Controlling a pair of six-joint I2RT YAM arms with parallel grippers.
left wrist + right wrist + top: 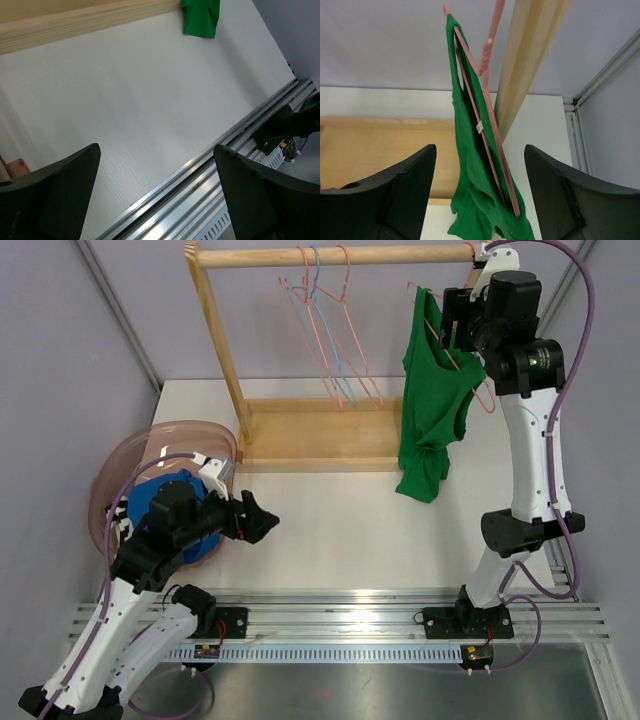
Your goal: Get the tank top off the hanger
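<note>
Green tank top [432,410] [470,165] hangs on a pink hanger [485,400] [492,130] at the right end of the wooden rack [330,255], hook over the top rail. The garment sits askew: the strap runs up along the hanger's sloped arm, the body drapes down left of it, and the lower end is bunched. The hem drops in front of the rack's base board; the left wrist view shows that green end [201,17] against the board [75,25], but contact with the table [330,520] cannot be judged. Right gripper [450,328] [477,150] is raised to rail height, right at the top of the garment. In its own wrist view the two fingers stand apart, one on each side of tank top and hanger, with clear gaps; nothing is clamped. A small white label shows on the fabric between them. The rack's upright post [530,60] rises just behind. Left gripper [255,518] [156,150] is held well above the table's left side, well apart from the garment, jaws spread wide and holding nothing. Beside that arm is a translucent pink basket [130,455] with something blue [150,502] in it. Several bare pink and blue hangers [335,330] hang mid-rail. A metal rail [350,615] runs along the near edge.
</note>
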